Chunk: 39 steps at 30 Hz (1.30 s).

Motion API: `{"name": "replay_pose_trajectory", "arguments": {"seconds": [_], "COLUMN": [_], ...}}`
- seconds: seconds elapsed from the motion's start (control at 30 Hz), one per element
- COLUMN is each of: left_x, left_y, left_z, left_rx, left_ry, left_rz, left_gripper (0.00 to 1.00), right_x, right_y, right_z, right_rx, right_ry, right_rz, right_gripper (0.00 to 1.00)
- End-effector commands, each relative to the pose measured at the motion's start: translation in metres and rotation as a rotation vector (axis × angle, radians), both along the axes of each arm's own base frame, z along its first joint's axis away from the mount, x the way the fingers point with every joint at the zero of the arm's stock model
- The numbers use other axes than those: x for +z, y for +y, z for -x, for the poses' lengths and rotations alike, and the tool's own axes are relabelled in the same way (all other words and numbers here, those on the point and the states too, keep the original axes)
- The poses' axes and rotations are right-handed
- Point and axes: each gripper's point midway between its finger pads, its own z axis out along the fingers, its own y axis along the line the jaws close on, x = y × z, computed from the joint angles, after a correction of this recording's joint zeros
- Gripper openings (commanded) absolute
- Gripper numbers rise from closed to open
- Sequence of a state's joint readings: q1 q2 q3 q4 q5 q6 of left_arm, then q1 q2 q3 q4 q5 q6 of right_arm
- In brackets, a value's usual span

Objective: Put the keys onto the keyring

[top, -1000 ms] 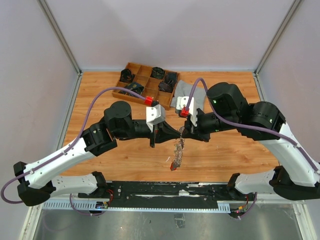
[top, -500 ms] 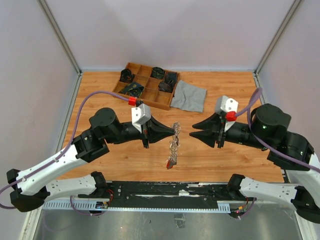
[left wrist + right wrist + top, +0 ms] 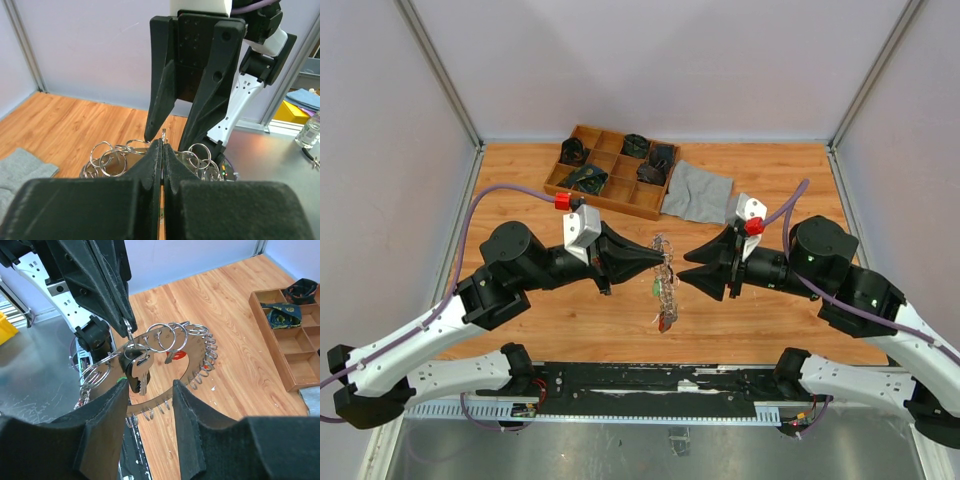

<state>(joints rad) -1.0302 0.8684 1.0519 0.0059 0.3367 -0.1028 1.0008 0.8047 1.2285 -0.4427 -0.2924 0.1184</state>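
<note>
Left pincer (image 3: pixel 663 262): squeezed shut on the keyring (image 3: pixel 665 292), hanging long way down. Right pincer (image 3: pixel 684 270): open, empty, just beside.

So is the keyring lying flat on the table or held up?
Held up: the left fingers pinch the keyring at its top, and it hangs upright rather than flat on the table.

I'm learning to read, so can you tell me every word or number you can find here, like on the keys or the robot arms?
No word, number or sign can be read in any view.
Keys on the keyring: any stamping is too small to read.
Left gripper and right gripper: plain black, no label.
Wooden compartment tray: no writing.
</note>
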Motion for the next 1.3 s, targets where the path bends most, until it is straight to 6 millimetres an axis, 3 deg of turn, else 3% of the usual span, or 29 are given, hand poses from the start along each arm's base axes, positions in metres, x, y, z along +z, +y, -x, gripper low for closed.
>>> {"name": "replay_pose_trajectory", "arguments": {"seconds": [0.0,0.4,0.73,0.9,1.13,1.27], "left_x": [0.031,0.029,0.032,0.031,0.031,0.031], "left_y": [0.006,0.003,0.003,0.003,0.003,0.003], "left_z": [0.007,0.006,0.008,0.008,0.009,0.009], "left_rx": [-0.008,-0.015,-0.021,-0.023,-0.026,-0.028], "left_ry": [-0.046,-0.044,-0.047,-0.047,-0.046,-0.047], "left_rz": [0.096,0.088,0.091,0.090,0.091,0.091], "left_gripper": [0.00,0.00,0.00,0.01,0.00,0.01], "right_x": [0.013,-0.001,-0.011,-0.007,0.001,0.003], "right_y": [0.006,0.021,0.026,0.024,0.015,0.009], "right_z": [0.006,0.015,0.003,-0.002,-0.009,-0.011], "right_rx": [0.045,0.137,0.098,0.066,0.001,-0.026], "right_ry": [-0.027,0.002,-0.001,-0.024,-0.048,-0.057], "right_rz": [-0.051,-0.034,-0.011,-0.034,-0.065,-0.070], "right_gripper": [0.42,0.48,0.46,0.38,0.15,0.09]}}
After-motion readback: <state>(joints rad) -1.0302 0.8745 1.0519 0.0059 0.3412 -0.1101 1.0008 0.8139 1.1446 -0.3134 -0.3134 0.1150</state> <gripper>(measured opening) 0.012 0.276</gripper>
